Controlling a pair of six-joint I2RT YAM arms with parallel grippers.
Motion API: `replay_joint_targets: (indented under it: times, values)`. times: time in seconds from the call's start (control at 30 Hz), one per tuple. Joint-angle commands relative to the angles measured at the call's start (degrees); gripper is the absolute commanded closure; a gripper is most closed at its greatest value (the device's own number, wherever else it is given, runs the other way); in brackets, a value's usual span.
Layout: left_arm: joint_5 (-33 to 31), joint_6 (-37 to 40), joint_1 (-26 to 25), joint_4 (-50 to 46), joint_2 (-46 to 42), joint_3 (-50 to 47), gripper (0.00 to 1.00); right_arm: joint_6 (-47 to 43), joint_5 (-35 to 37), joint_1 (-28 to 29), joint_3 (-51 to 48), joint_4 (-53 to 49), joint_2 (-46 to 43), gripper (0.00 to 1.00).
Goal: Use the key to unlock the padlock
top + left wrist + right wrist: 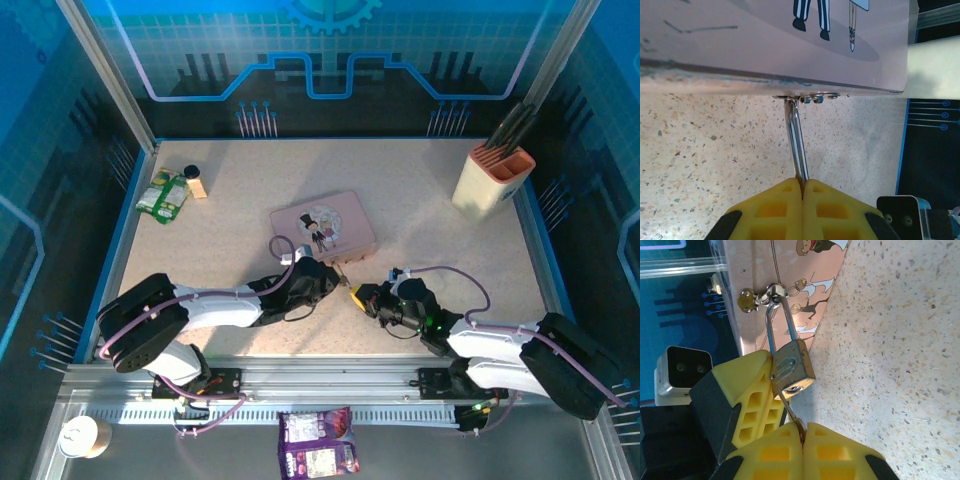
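The brass padlock (792, 371) hangs by its thin shackle (796, 145) from the clasp of the pink box (323, 228). My left gripper (803, 182) is shut on the padlock; its yellow fingers (751, 390) press against the lock's left side, and the lock body is hidden in the left wrist view. My right gripper (801, 432) is shut on the small silver key (788, 408). The blade slants up and left to the lock's bottom face, its tip at the edge just left of the keyhole (794, 388). Both grippers (348, 286) meet in front of the middle of the box's front side.
A beige knife block (493, 178) stands at the back right. Green packets (163, 194) and a small bottle (195, 181) lie at the back left. A purple packet (318, 441) and a paper cup (85, 436) sit off the table at the near rail.
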Motion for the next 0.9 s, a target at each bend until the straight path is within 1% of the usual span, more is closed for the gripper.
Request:
replay_joint_targets:
  times: [0.0,0.27,0.57,0.87]
  values:
    - [-0.26,0.58,-1.3,5.1,-2.42,0.7,1.0,0.56,1.6,0.94,1.22,-1.79,0.09,1.0]
    - [-0.89,0.61,-1.82,5.24,-2.5,0.85,1.0,0.52,3.05,1.28,1.32,-7.54,-3.91,1.0]
    - [-1.05,0.66,-1.9,5.46,-2.0,1.39,1.0,1.96,3.86,2.97,1.52,-7.92,-5.21,1.0]
    - [-1.31,0.38,-2.33,6.36,-1.66,1.31,1.0,2.57,5.19,3.11,1.22,-7.92,-5.4,1.0]
